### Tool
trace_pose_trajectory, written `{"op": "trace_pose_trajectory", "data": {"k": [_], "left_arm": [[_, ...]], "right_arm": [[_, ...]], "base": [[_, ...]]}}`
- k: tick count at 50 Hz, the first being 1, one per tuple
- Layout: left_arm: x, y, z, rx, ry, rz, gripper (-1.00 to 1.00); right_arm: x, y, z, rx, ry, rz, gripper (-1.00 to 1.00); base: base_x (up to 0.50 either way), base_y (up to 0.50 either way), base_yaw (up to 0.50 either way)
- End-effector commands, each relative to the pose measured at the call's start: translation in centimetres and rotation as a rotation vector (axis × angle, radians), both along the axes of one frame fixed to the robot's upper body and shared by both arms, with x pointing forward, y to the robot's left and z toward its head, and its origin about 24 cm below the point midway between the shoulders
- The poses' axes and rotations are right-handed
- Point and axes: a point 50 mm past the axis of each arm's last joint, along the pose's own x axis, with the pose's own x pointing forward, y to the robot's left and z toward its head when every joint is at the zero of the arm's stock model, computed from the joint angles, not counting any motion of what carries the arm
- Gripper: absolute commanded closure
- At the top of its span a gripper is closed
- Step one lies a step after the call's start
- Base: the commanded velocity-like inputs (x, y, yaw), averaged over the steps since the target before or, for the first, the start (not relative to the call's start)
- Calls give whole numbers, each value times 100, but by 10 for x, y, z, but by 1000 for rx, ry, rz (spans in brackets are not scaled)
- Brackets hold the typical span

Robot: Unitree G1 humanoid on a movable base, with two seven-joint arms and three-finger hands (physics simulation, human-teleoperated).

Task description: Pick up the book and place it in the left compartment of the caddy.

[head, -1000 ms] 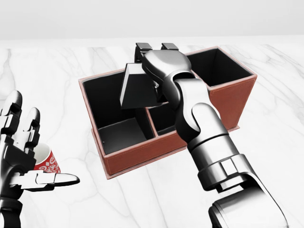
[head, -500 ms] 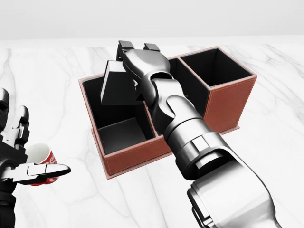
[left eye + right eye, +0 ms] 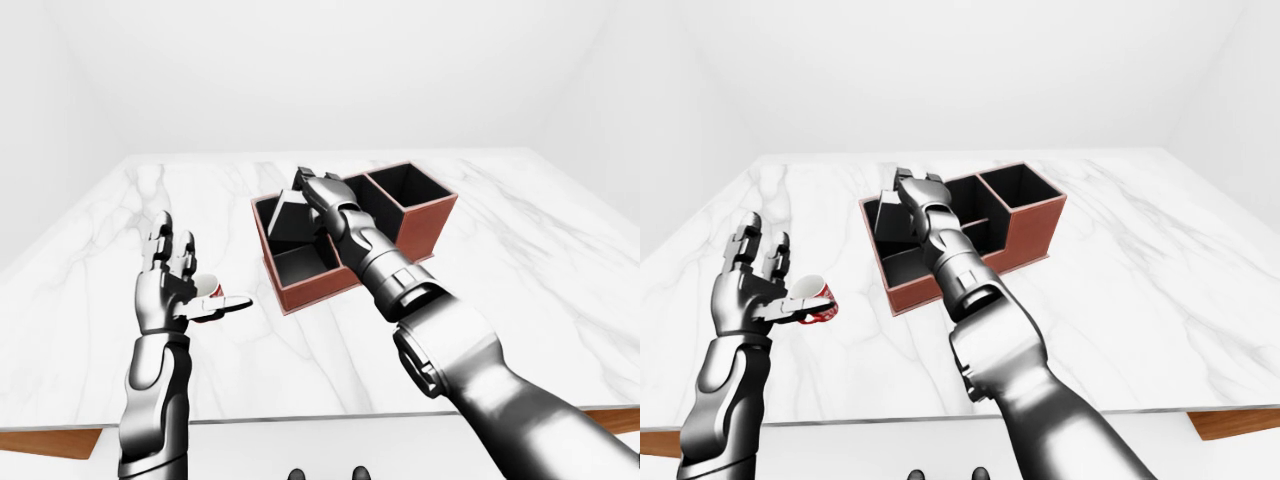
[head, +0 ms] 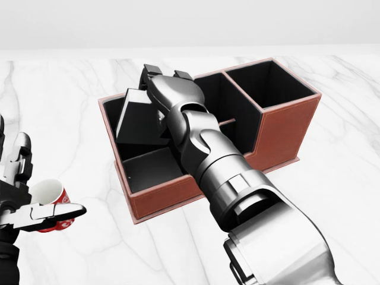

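Note:
The dark book (image 4: 138, 122) leans tilted inside the upper part of the caddy's left compartment. My right hand (image 4: 157, 88) is shut on the book's top right edge, and its arm crosses the caddy's front wall. The caddy (image 4: 166, 199) is red-brown leather with black insides, and its middle and right compartments hold nothing. Low at the left of the head view, my left hand (image 4: 21, 205) is open, fingers spread, holding nothing. How deep the book's lower edge sits is hidden by the arm.
A red and white cup (image 4: 54, 203) lies on the white marble table (image 4: 332, 196), right beside my open left hand. The table's near edge (image 3: 300, 418) shows wood-coloured corners in the eye views. White walls surround the table.
My right hand has carried the book leftward, from over the middle divider into the left compartment, and lowered it. The left hand has drifted slightly up and to the left.

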Motion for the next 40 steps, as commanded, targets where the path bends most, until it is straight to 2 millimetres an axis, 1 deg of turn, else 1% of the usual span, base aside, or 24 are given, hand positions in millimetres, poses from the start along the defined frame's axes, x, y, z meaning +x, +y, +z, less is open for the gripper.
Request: {"op": "trace_pose_trajectory", "data": {"k": [1, 7, 24, 29, 36, 40], "left_arm": [[0, 2, 2, -15, -7, 16, -100], [0, 3, 2, -21, -9, 22, -100], [0, 4, 3, -25, -12, 21, -100], [0, 4, 3, -28, -15, 22, -100], [0, 4, 4, -30, -19, 21, -100], [-1, 7, 8, -60, -42, 26, -100]], "right_arm": [[-1, -1, -4, 32, -16, -20, 100], [-2, -3, -13, 4, -6, -24, 100], [-5, -4, -25, -32, 7, -26, 100], [-6, -5, -32, -51, 22, -22, 100], [-8, -2, -34, -50, 24, -11, 100], [-9, -1, -36, -56, 26, 6, 100]], "base": [[0, 0, 0], [0, 0, 0], [0, 0, 0], [0, 0, 0], [0, 0, 0], [0, 0, 0]]}}
